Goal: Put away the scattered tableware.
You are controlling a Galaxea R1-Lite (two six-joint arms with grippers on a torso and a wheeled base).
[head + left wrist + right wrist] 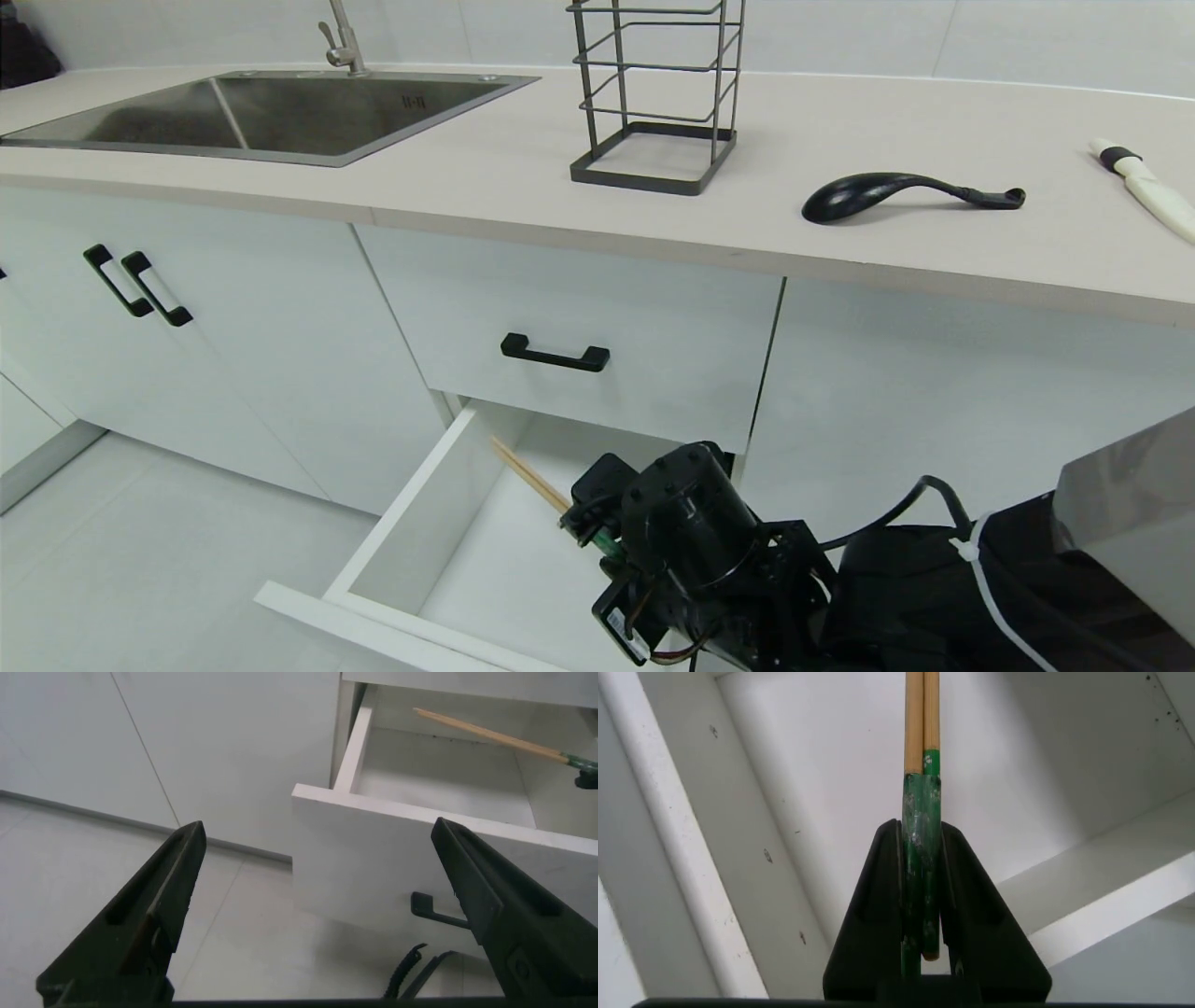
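Pair of chopsticks (923,765), side by side, pinched at the green-painted butt ends by right end effector (922,873), which is closed on them. Long axis runs fwd from the end effector toward back-left corner of open drawer (401,509). Tips are over drawer floor, inside the walls; touching floor or not, can't tell. Rt arm low, wrist angled down into drawer from its front-right side.

Judgement: next = lower & let go. Sticks already w/in drawer, so little travel needed. Risk = tips catch left wall, or pair rolls apart on release.

Left end effector (318,831) wide open, empty, low out in front of drawer's front panel, toward its left end; the farther arm.

Not yet stowed, on worktop: black spoon (896,194) nr front edge, right of wire rack (653,93); white utensil (1144,187) w/ black band at right edge.
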